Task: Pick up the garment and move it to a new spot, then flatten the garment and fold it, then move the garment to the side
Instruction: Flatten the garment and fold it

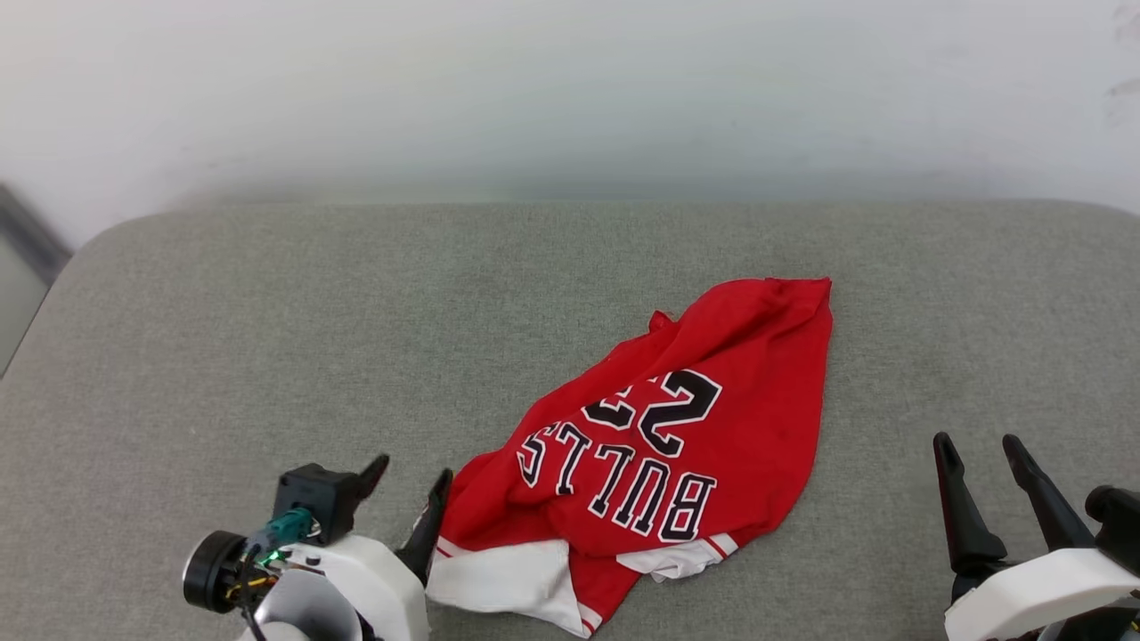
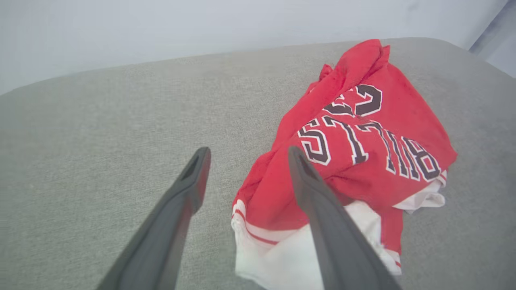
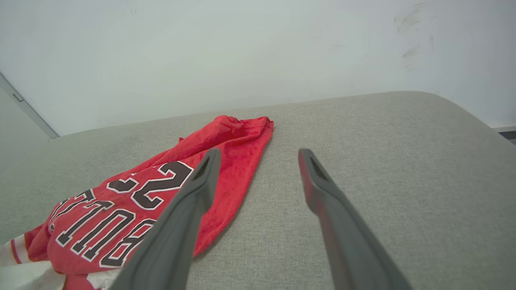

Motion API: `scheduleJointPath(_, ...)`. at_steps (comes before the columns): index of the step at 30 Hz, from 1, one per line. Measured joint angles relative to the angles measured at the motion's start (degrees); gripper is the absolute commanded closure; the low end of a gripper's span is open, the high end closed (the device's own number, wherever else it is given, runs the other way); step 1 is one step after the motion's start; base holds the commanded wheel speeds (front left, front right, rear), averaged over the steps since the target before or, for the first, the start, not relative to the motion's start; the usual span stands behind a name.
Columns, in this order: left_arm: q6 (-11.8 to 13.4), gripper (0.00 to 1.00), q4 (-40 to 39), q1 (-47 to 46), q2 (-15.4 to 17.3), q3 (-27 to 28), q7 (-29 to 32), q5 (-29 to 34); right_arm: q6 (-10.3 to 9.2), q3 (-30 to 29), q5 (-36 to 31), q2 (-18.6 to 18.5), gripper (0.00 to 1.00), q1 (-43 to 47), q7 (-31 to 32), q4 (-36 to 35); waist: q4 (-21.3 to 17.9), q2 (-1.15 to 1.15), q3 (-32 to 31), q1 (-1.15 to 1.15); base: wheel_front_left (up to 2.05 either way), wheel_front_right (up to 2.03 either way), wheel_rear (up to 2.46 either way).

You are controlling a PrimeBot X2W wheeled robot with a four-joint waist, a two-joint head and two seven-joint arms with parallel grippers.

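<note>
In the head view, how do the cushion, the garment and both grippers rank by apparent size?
1. cushion
2. garment
3. left gripper and right gripper: they look about alike, so I do not rank them.

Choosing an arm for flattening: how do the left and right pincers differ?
The left pincer sits beside the garment, at its white sleeve; the right pincer stands well clear over bare cushion. The left pincer leans rightward, the right pincer leftward. Both are open, holding nothing.
</note>
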Motion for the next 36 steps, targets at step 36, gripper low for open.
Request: scheduleJointPath(36, 1.7, 0.0, -5.9, 0.9, -11.5, 16.1, -13.1, 15.0, -0.01, 9.2, 9.8, -11.6, 0.0, -19.6, 40.3, 15.6, 5.8, 0.0, 8.0, 0.0, 0.0, 0.0, 0.0)
